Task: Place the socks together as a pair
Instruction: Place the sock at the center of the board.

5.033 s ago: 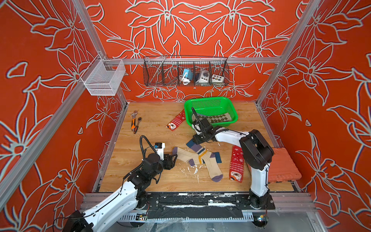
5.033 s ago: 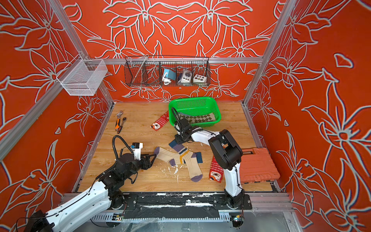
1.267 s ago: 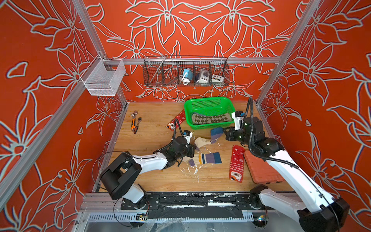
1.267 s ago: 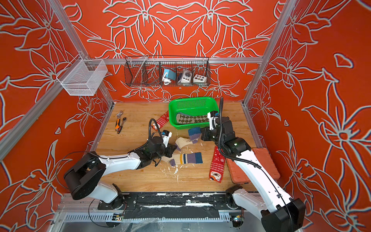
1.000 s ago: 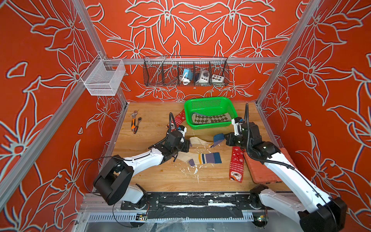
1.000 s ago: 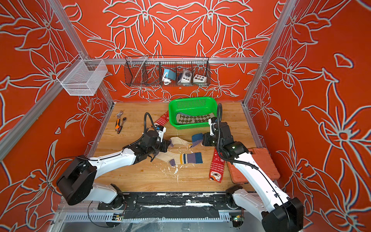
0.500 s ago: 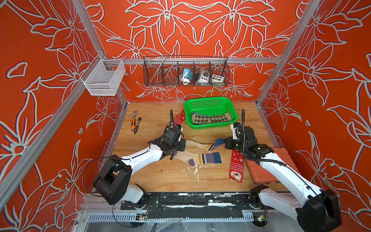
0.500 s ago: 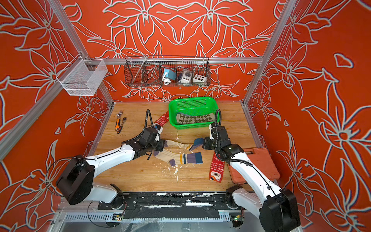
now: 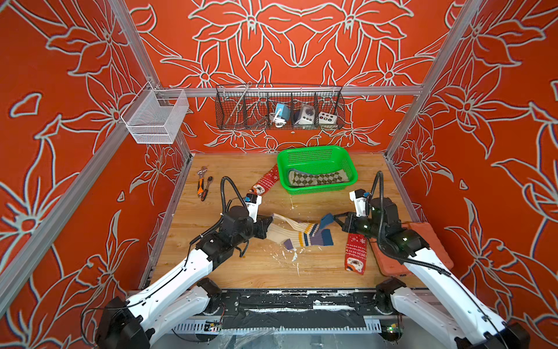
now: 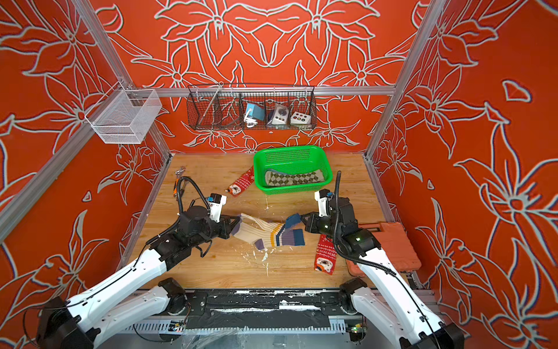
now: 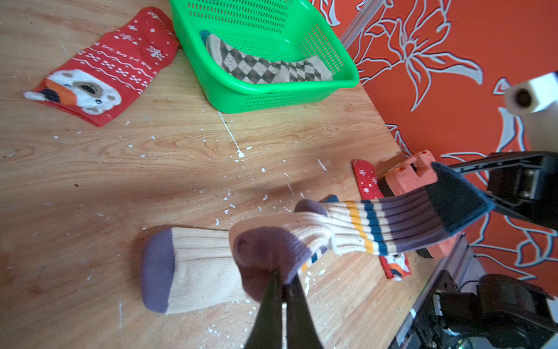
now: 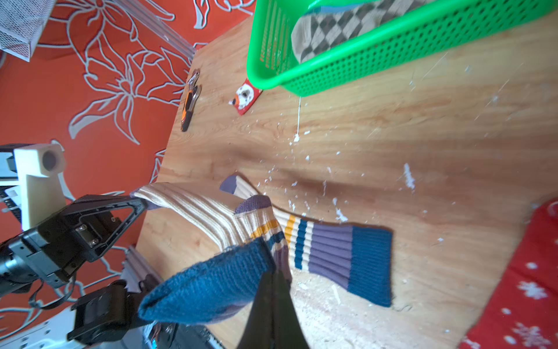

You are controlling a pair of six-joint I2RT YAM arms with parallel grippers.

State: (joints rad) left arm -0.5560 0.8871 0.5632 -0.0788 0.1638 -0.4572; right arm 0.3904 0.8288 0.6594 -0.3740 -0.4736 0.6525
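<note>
Wooden table (image 9: 241, 272) below, and flat on it, just under the span between the two grippers, lies the mate (image 11: 193, 266). Above it hangs the cream sock (image 11: 392, 217), stretched in the air. The left gripper (image 9: 268, 225) is pinched tight on its purple toe, and the right gripper (image 9: 335, 219) is nipped onto the blue cuff.

To land this well, I'd lower both ends level and keep the sock taut. Set toe over toe and cuff over cuff, and release only once it rests.

Hard to read: the green basket (image 9: 317, 151) beyond the right gripper holds a checked sock (image 9: 317, 178), one or two layers I can't tell. The red sock (image 9: 354, 256) beside the right gripper is part-covered by the arm. The left fingers (image 11: 267, 305) are half buried in toe fabric.
</note>
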